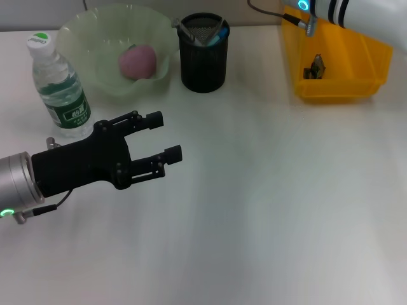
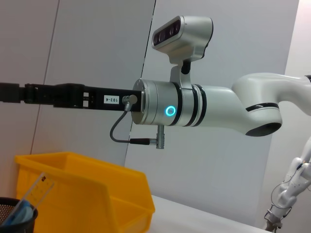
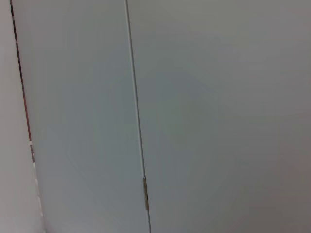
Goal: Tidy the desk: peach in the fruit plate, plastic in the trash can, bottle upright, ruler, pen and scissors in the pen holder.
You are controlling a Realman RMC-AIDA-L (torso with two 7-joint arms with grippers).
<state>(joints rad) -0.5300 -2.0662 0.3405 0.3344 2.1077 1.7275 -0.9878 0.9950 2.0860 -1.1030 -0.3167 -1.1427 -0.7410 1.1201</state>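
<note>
White desk [image 1: 273, 203] all around, and the left gripper [image 1: 166, 135] hovers over it with its black fingers spread apart, nothing between them. Far off to its right, at the back edge, is the yellow trash can [image 1: 337, 63] with a small dark scrap inside — the right arm [image 1: 356, 14] hangs above that bin, and I can't tell what its gripper is doing. Behind the left gripper, toward the back edge, sits the pale green fruit plate [image 1: 95, 38] holding the pink peach [image 1: 137, 61]. Just beside the gripper's wrist, the bottle [image 1: 58, 86] stands upright. The black mesh pen holder [image 1: 203, 54], right of the plate, has the ruler [image 2: 39, 188] and other things sticking out.
</note>
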